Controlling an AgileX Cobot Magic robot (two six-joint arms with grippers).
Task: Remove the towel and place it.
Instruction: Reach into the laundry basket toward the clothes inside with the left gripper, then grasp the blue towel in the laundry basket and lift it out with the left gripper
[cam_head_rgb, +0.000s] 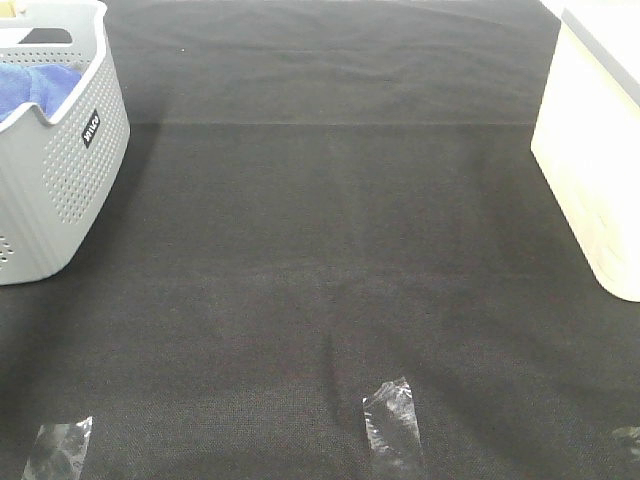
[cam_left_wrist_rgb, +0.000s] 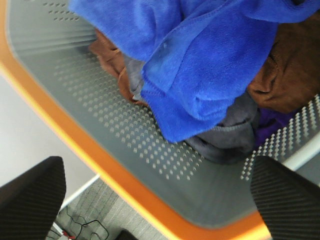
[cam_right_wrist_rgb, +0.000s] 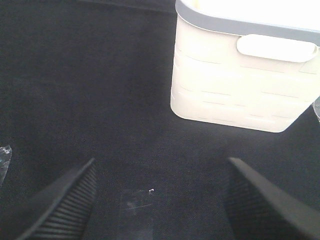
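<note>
Left wrist shows left fingers (cam_left_wrist_rgb: 31, 196) spread wide, empty, above the towel (cam_left_wrist_rgb: 210, 65); right fingers (cam_right_wrist_rgb: 64, 201) part open, empty, above the black cloth.

Fleecy blue towel (cam_left_wrist_rgb: 200, 75), perforated matt plastic basket (cam_head_rgb: 60, 190), rough black cloth tabletop (cam_head_rgb: 320, 250)

Black mat (cam_head_rgb: 320, 250): open passage through the middle. Grey basket (cam_head_rgb: 60, 190), towel (cam_head_rgb: 35, 85) heaped inside, blocks left; cream bin (cam_head_rgb: 590, 170) blocks right.

I'm seeing one black label (cam_head_rgb: 91, 127) with white lettering on the grey basket (cam_head_rgb: 60, 190); I'm not managing to read it.
</note>
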